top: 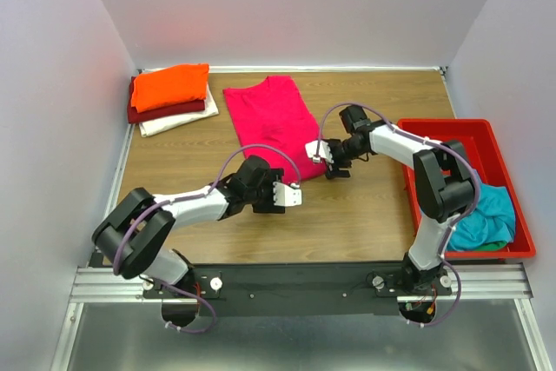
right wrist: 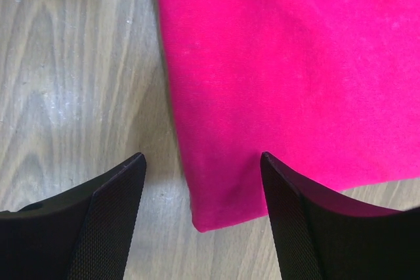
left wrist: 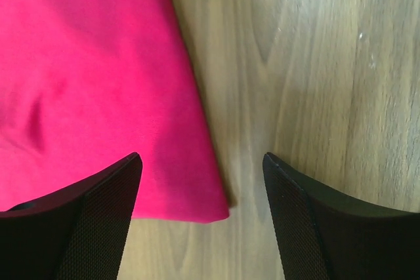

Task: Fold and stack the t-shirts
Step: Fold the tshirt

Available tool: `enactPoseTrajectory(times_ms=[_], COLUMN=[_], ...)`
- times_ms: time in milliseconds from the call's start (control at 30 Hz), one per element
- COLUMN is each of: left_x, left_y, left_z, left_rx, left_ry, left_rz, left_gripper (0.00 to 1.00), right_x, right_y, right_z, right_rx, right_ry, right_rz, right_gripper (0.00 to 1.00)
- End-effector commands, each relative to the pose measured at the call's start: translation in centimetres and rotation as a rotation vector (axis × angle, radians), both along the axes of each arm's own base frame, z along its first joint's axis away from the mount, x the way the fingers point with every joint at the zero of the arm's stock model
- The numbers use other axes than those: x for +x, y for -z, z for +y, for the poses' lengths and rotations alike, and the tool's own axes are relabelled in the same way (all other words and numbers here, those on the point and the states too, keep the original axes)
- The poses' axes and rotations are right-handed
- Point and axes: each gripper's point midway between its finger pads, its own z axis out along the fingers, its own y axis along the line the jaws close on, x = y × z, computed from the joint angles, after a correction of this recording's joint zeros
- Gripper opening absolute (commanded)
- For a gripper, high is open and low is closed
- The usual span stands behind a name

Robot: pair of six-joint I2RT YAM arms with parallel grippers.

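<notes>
A bright pink-red t-shirt (top: 274, 119) lies flat on the table's middle, narrowed lengthwise, its hem toward the arms. My left gripper (top: 265, 187) is open over the hem's near-left corner; in the left wrist view that corner (left wrist: 197, 195) sits between the spread fingers of the gripper (left wrist: 200, 159). My right gripper (top: 323, 161) is open over the hem's right corner, which lies (right wrist: 223, 201) between its fingers in the right wrist view (right wrist: 202, 157). Neither gripper holds cloth. A folded stack of an orange shirt (top: 171, 84), a dark red one (top: 165, 112) and a cream one (top: 178, 121) sits at the back left.
A red plastic tray (top: 443, 124) stands at the right edge and holds a crumpled teal shirt (top: 486, 215) with a bit of green cloth (top: 491, 247) under it. White walls close in the table on three sides.
</notes>
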Motion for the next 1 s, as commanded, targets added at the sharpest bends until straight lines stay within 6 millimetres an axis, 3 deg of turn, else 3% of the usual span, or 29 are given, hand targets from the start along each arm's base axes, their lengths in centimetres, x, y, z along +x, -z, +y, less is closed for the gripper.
enactPoseTrajectory(times_ms=[0, 100, 167, 300, 367, 567, 633, 667, 767, 867, 967], left_x=[1.0, 1.5, 1.7, 1.8, 1.6, 2.2, 2.4, 2.5, 2.4, 1.8, -0.4], left_y=[0.7, 1.8, 2.1, 2.5, 3.1, 4.2, 4.3, 4.3, 3.8, 2.3, -0.3], left_z=[0.1, 0.8, 1.1, 1.5, 1.8, 2.2, 2.1, 2.2, 1.9, 1.2, -0.9], left_rx=[0.049, 0.099, 0.111, 0.125, 0.148, 0.196, 0.202, 0.204, 0.187, 0.134, -0.001], left_ry=[-0.028, -0.068, -0.083, -0.094, -0.099, -0.132, -0.134, -0.137, -0.117, -0.080, 0.053], left_rz=[-0.007, 0.005, 0.005, 0.011, 0.026, 0.050, 0.052, 0.053, 0.047, 0.038, 0.050], left_gripper=[0.77, 0.70, 0.60, 0.56, 0.45, 0.33, 0.22, 0.12, 0.00, 0.00, 0.00], right_x=[1.3, 1.8, 2.0, 2.0, 1.9, 1.5, 1.3, 1.0, 0.4, -0.7, -3.0], right_y=[0.4, 0.7, 1.2, 1.6, 1.6, 1.5, 1.3, 1.4, 1.4, 0.8, 0.4], right_z=[-0.1, 0.0, -0.1, -0.2, -0.1, -0.1, -0.1, -0.2, -0.3, -0.4, -1.0], right_rx=[-0.040, -0.045, -0.063, -0.076, -0.076, -0.071, -0.070, -0.072, -0.067, -0.047, -0.049], right_ry=[0.027, 0.049, 0.064, 0.084, 0.090, 0.116, 0.128, 0.132, 0.152, 0.157, 0.147], right_rz=[-0.022, -0.022, -0.018, -0.012, -0.011, 0.010, 0.014, 0.025, 0.047, 0.064, 0.093], right_gripper=[0.76, 0.73, 0.70, 0.64, 0.55, 0.33, 0.26, 0.23, 0.13, 0.04, 0.01])
